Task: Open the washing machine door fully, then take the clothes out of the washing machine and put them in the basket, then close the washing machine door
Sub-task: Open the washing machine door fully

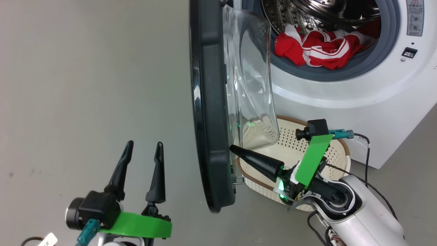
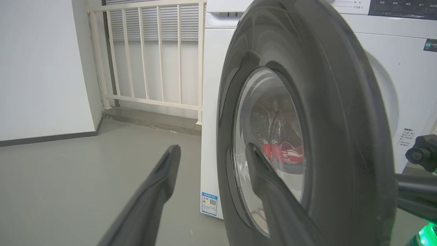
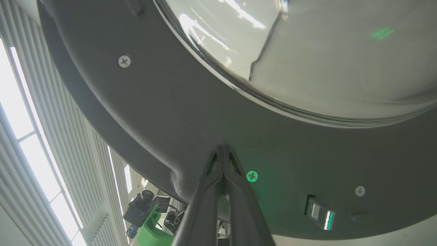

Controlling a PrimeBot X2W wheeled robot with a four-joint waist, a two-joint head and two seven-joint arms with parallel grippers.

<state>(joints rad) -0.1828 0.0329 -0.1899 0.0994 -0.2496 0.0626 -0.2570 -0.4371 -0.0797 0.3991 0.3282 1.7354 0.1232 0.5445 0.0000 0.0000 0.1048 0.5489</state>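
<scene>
The washing machine door (image 1: pixel 208 102) stands edge-on to the head view, swung out from the white washing machine (image 1: pixel 358 89), its glass bowl (image 1: pixel 251 85) bulging toward the drum. Red clothes (image 1: pixel 321 46) with white stripes lie at the drum's mouth, also seen through the door glass (image 2: pixel 283 152). My right gripper (image 1: pixel 232 148) is shut, its tips pressed against the door's inner rim (image 3: pixel 223 147) near the lower edge. My left gripper (image 1: pixel 143 145) stands open on the door's outer side, holding nothing, its fingers (image 2: pixel 164 177) in front of the door (image 2: pixel 307 112). The basket (image 1: pixel 317 150) sits on the floor below the door, before the machine.
Grey floor (image 1: pixel 85 85) spreads to the left of the door. A white railing (image 2: pixel 150 58) and a white wall (image 2: pixel 41 68) stand left of the machine. My right forearm (image 1: pixel 358 212) reaches over the basket's near rim.
</scene>
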